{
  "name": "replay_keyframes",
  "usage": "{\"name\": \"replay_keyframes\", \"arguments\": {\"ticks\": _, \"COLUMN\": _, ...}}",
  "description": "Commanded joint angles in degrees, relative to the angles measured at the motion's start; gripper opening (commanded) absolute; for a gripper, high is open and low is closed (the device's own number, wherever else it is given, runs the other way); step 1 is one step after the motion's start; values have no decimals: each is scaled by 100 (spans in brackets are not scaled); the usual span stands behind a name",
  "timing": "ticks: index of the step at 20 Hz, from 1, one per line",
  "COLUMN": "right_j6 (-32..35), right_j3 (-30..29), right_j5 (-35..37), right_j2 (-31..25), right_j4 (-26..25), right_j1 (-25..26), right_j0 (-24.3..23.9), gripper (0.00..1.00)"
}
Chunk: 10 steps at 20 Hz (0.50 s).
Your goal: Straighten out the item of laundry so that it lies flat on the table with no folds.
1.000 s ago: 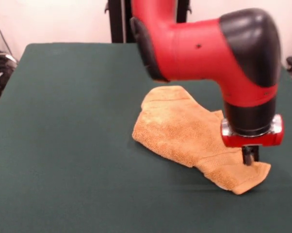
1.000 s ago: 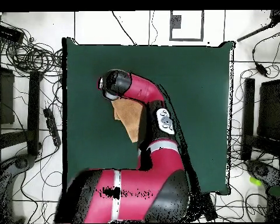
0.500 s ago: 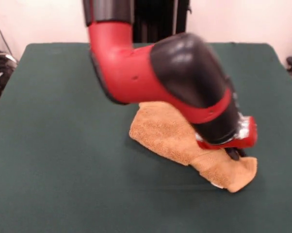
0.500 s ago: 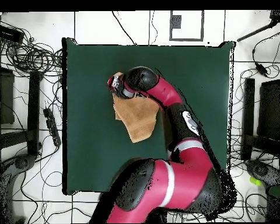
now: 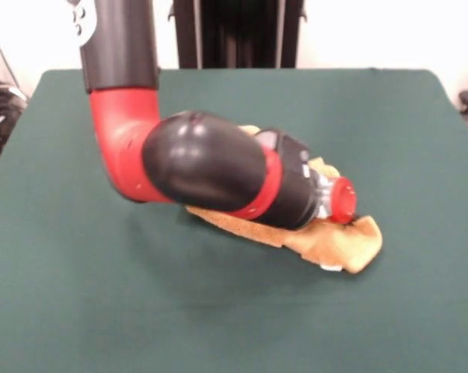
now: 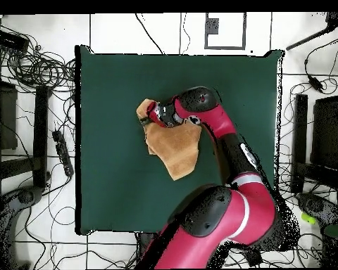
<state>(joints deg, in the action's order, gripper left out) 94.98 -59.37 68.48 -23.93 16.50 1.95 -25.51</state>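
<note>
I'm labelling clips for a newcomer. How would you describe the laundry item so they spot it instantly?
Look at the big dark green table. Near its middle, partly under the red and black arm, lies a golden-orange towel. It is the only cloth there, rumpled, with a corner folded up by the claw.

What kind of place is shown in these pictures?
Probably a robotics lab. A red and black arm works at a towel on a green table, and the floor around it is covered with loose cables and equipment stands.
</note>
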Motion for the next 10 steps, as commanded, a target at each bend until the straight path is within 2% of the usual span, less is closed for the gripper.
{"name": "replay_keyframes", "arguments": {"ticks": 1, "right_j6": -1882, "right_j3": 483, "right_j5": 1514, "right_j2": -662, "right_j4": -539, "right_j1": 1097, "right_j0": -93, "gripper": 0}}
{"name": "replay_keyframes", "arguments": {"ticks": 10, "right_j6": -2179, "right_j3": 463, "right_j5": 1377, "right_j2": -967, "right_j4": -730, "right_j1": 1430, "right_j0": -273, "gripper": 0}}
